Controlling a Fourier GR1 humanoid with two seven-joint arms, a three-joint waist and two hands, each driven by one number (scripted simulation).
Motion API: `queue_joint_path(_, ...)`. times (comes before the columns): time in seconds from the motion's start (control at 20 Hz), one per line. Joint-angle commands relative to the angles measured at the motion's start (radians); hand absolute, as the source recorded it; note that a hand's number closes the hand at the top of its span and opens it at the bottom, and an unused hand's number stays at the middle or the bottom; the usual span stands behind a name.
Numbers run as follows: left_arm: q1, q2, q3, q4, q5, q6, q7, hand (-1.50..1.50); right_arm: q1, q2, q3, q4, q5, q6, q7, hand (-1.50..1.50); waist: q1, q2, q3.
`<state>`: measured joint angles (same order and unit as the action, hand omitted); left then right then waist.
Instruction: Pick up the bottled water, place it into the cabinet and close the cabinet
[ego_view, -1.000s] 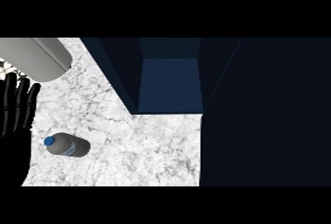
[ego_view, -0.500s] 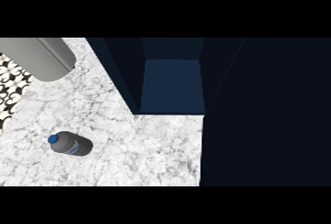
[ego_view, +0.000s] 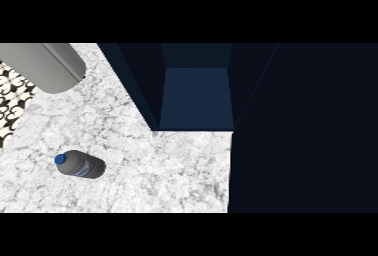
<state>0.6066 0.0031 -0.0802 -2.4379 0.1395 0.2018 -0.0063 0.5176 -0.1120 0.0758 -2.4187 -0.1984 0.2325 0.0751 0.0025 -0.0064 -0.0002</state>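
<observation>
Left hand and right hand are both outside the head view, so whether their fingers are spread, pressed together or pinching anything cannot be told. A grey fixed object shows, cut off at the upper left corner, well apart from the bottle (ego_view: 80, 165).

The bottle sits alone on the marble counter (ego_view: 162, 170), lower left, with its blue cap (ego_view: 60, 159) towards the left edge. Nothing touches it. By my judgement the pick-up is not yet begun.

The cabinet (ego_view: 196, 97) stands open at the counter, its blue interior exposed, presumably to receive the bottle.

Whether the bottle stands or lies is unclear from this steep angle. The broad dark panel (ego_view: 303, 130) at the right may be door or cabinet body; I cannot say which. A patterned black-and-white strip (ego_view: 15, 95) at the left edge is partly cut off.
</observation>
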Motion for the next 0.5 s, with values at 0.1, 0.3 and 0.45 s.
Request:
queue_joint_path(0.1, 0.148, -0.003, -0.068, -0.093, 0.039, 0.012, -0.075, -1.5, 0.178, 0.012, 0.009, -0.159, -0.027, 0.041, -0.028, -1.5, -0.002, -0.003, 0.0)
queue_joint_path(0.3, 0.087, 0.005, -0.012, -0.051, 0.053, -0.023, -0.057, -1.5, 0.135, -0.014, -0.04, -0.166, -0.075, 0.042, 0.003, -1.5, -0.004, 0.003, 0.0)
queue_joint_path(0.45, 0.056, -0.003, -0.061, 0.024, 0.008, 0.035, -0.104, -1.5, 0.183, 0.015, 0.03, -0.127, 0.018, 0.062, -0.053, -1.5, -0.008, 0.003, 0.0)
